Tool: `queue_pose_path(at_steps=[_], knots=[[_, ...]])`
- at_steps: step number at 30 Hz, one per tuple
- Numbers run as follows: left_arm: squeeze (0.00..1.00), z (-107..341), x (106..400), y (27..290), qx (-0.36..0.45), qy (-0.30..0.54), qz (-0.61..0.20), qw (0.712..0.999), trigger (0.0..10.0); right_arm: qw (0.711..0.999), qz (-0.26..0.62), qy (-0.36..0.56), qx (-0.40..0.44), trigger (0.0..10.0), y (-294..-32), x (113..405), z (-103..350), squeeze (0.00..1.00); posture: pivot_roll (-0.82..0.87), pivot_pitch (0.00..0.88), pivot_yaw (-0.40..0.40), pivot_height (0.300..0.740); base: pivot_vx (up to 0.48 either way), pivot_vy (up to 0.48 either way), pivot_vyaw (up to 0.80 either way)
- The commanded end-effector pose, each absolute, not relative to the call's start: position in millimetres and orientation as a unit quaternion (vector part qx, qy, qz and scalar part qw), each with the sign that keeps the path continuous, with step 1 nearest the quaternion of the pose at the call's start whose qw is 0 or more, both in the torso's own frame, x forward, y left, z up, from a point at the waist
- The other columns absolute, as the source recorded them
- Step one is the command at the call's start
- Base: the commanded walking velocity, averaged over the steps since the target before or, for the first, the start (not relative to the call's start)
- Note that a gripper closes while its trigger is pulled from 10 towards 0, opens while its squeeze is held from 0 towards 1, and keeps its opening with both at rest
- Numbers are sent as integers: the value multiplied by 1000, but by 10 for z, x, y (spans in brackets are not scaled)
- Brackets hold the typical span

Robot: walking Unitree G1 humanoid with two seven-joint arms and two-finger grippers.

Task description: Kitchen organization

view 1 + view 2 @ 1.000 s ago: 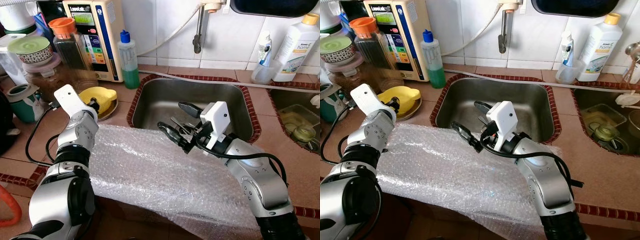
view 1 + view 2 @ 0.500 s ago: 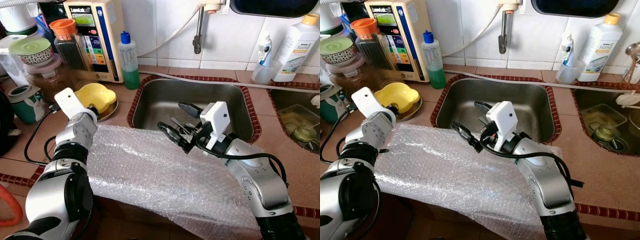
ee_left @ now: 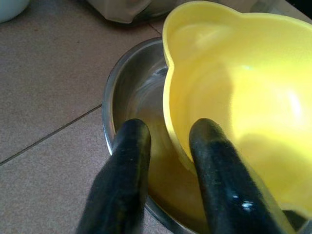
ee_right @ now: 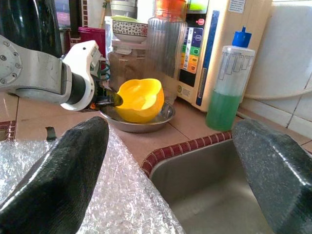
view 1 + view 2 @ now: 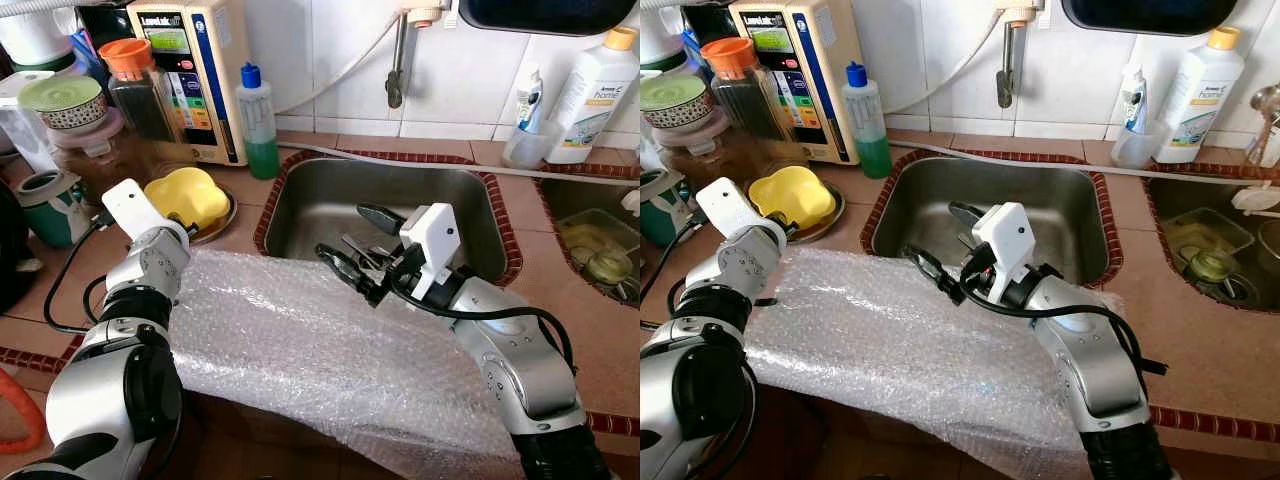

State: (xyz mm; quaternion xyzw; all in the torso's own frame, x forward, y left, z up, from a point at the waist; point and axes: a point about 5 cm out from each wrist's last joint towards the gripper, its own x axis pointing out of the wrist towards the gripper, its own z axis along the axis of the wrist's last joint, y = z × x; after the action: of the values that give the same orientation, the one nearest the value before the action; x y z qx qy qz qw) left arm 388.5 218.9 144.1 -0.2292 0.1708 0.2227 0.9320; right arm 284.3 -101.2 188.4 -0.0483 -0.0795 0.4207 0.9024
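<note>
Beside steel dish [image 3: 127, 92], left gripper [image 3: 165, 141] is open at glossy yellow bowl's [image 3: 243, 97] tilted rim.

yellow bowl [image 5: 187, 196] | plastic, tilted up on edge | in steel dish [image 3: 127, 92] | L of sink

I see a tiled counter [image 5: 245, 195] with a steel sink [image 5: 330, 200] set into it. Bubble wrap [image 5: 300, 345] lies on the near edge, overhanging the front. A steel dish [image 5: 825, 222] sits left of the sink. A green soap bottle [image 5: 258, 122], a water purifier [image 5: 195, 75] and jars [image 5: 140, 90] stand at the back left; a white bottle [image 5: 590, 95] stands at the back right.
</note>
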Motion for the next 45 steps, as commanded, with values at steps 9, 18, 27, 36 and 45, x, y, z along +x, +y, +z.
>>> queue_pose_path(at_steps=[9, 18, 27, 36, 45], knots=[[0, 1400, 3843, 2297, -194, 166, 245, 935, 0, 901, 424, -80, -51, 10000, -989, 2851, 1883, 0, 52, 0, 100, 740, 0, 0, 0], [0, 1497, 3858, 2330, -158, 116, 237, 951, 0, 902, 422, -80, -52, 10000, -985, 2853, 1875, 0, 53, 0, 101, 740, 0, 0, 0], [0, 1519, 3861, 2307, -142, 91, 228, 959, 0, 902, 420, -79, -56, 10000, -982, 2856, 1867, 0, 53, 0, 101, 740, 0, 0, 0], [0, 1583, 3870, 2296, -119, 58, 218, 967, 0, 904, 418, -77, -57, 10000, -989, 2863, 1859, 0, 53, 0, 102, 740, 0, 0, 0], [0, 1590, 3872, 2321, -94, 61, 227, 967, 0, 906, 413, -77, -59, 10000, -1002, 2878, 1849, 0, 54, 0, 107, 740, 0, 0, 0]])
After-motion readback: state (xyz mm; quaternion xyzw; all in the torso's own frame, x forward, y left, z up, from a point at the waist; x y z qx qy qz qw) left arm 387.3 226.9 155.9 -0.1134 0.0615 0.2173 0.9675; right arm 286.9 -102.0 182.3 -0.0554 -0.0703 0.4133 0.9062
